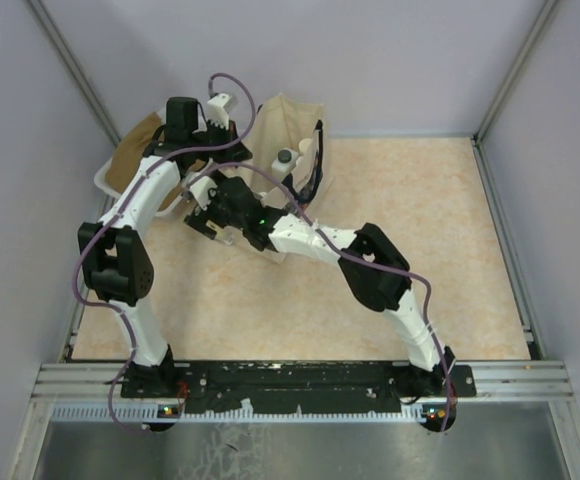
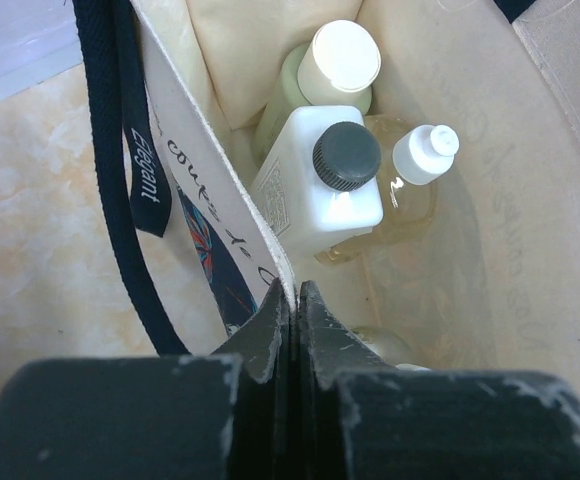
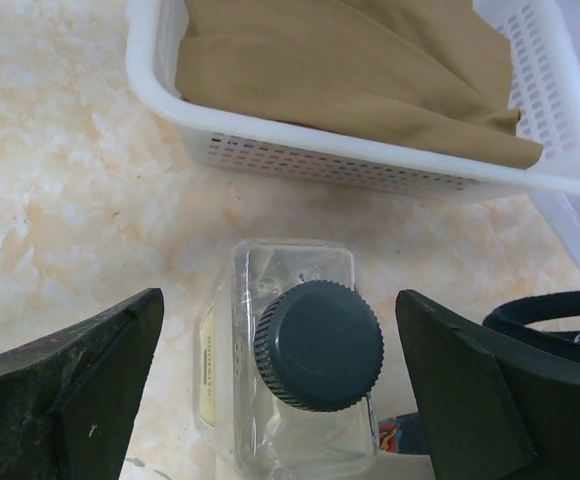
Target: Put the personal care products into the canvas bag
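Observation:
The canvas bag (image 2: 220,190) stands upright, and my left gripper (image 2: 288,292) is shut on its near rim. Inside it I see the olive-green bottle with a cream cap (image 2: 338,58), the square whitish bottle with a black cap (image 2: 320,180) and the amber bottle with a white cap (image 2: 425,155). A pale rounded bottle (image 2: 375,342) is partly hidden behind my fingers. The clear bottle with a black cap (image 3: 315,345) stands on the table just outside the bag. My right gripper (image 3: 278,305) is open above it, a finger on each side, not touching.
A white plastic tub (image 3: 370,165) holding brown cloth (image 3: 350,70) stands just beyond the clear bottle. The bag's black handle (image 3: 550,320) lies close to my right finger. Grey enclosure walls (image 1: 20,150) ring the table.

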`<action>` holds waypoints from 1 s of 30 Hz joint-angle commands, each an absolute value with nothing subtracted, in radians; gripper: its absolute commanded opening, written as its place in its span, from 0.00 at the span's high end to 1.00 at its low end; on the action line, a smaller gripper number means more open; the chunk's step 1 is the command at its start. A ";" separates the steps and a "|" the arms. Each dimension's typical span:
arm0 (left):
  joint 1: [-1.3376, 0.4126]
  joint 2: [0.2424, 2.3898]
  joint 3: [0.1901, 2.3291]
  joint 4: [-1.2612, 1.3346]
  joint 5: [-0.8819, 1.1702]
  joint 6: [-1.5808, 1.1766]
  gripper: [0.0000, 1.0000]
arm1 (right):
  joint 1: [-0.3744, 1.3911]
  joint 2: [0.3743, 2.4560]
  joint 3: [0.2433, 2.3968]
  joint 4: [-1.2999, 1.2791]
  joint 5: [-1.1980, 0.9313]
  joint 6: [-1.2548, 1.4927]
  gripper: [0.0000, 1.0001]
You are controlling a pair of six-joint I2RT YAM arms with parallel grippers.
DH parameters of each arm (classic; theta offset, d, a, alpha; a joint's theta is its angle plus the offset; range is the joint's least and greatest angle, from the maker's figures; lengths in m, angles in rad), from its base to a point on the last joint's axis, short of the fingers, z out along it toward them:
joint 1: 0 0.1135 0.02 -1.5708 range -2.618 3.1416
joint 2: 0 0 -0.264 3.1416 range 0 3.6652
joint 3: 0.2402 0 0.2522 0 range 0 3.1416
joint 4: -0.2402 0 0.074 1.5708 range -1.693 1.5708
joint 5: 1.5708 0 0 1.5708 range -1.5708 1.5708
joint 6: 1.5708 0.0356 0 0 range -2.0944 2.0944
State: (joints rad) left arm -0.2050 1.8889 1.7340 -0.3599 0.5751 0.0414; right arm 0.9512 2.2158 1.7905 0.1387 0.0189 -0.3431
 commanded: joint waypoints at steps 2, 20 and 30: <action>-0.190 1.873 1.734 -0.302 0.590 0.053 1.00 | 0.893 2.265 1.841 0.098 0.042 -0.308 0.04; -0.187 1.869 1.716 -0.298 0.589 0.049 1.00 | 0.943 2.004 1.546 0.079 0.074 -0.218 1.00; -0.185 1.877 1.708 -0.294 0.588 0.044 1.00 | 1.054 1.566 1.237 -0.054 -0.005 0.017 1.00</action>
